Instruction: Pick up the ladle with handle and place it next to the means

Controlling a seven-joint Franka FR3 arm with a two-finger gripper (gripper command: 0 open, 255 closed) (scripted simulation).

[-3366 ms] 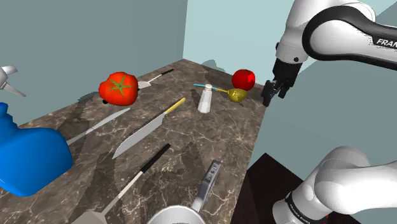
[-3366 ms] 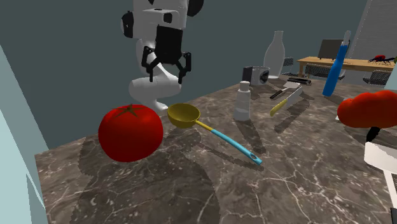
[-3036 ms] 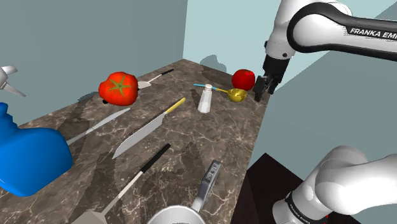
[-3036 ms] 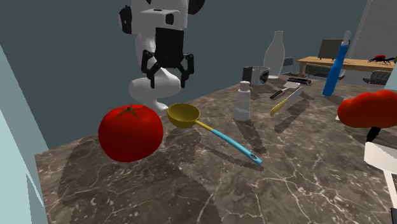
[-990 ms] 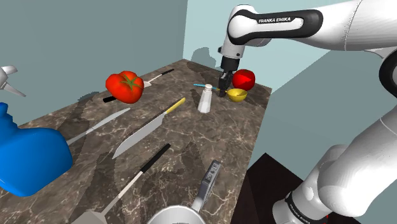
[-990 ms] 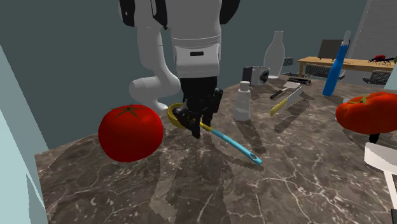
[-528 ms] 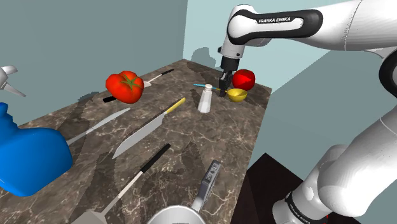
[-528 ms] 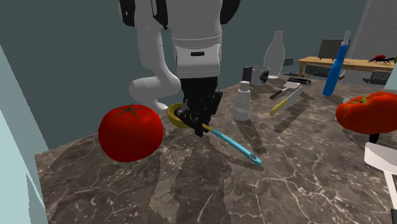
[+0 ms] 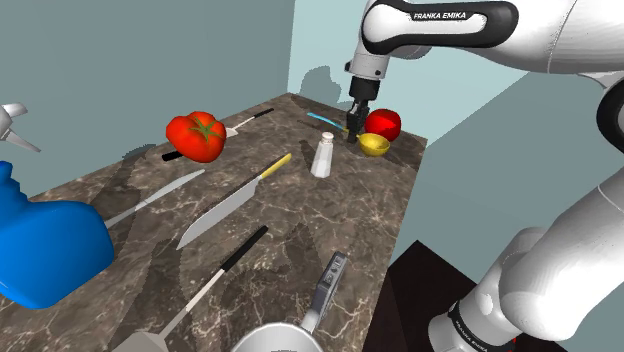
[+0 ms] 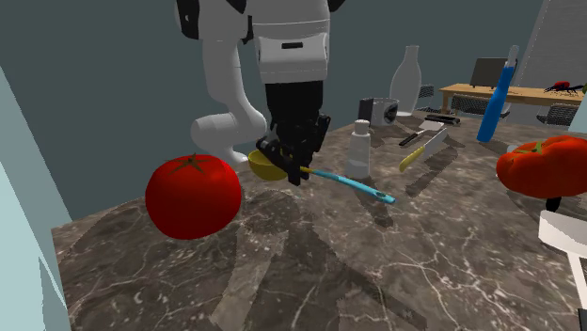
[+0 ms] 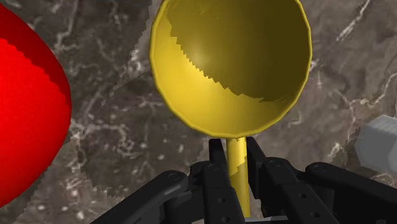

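The yellow-bowled ladle with a thin blue handle is clasped at its yellow stem, right behind the bowl, by the black two-finger gripper, whose fingers are closed tight against it. It is held just above the dark veined marble countertop, between a large red tomato and a small white shaker.

The pincer, clasping the ladle, hangs between a red tomato and a white shaker — both close. Bare bench lies open between shaker and long knife.
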